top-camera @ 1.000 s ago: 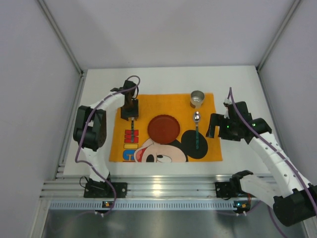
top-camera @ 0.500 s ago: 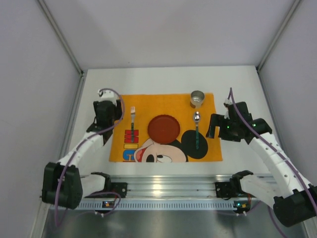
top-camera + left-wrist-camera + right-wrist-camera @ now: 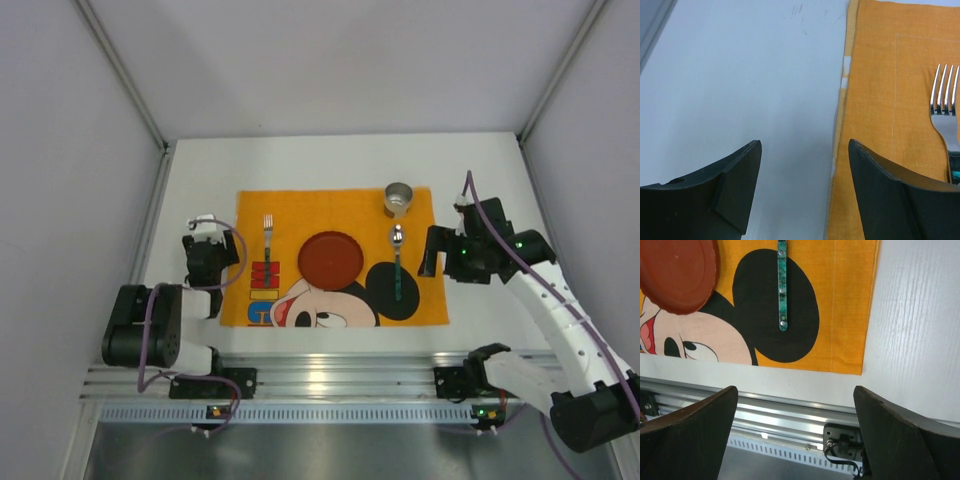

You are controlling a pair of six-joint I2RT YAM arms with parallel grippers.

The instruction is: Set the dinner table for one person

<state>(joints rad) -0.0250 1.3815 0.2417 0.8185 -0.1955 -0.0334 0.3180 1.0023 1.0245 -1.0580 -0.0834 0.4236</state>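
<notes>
Cutlery flanks the plate (image 3: 331, 258) as a setting wants, fork (image 3: 267, 240) left, spoon (image 3: 397, 262) right, cup (image 3: 398, 198) beyond the spoon, all on the cloth (image 3: 330, 207) centred on the table (image 3: 300, 160), so the left gripper (image 3: 805, 146) and right gripper (image 3: 795, 388) hang by its side edges, fingers apart, empty.

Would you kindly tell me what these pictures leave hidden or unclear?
Left wrist view: fork handle cut off by the right edge.
Right wrist view: spoon bowl beyond the top edge; plate partly out of frame, top-left.
Top view: cup too small to show its contents.
</notes>
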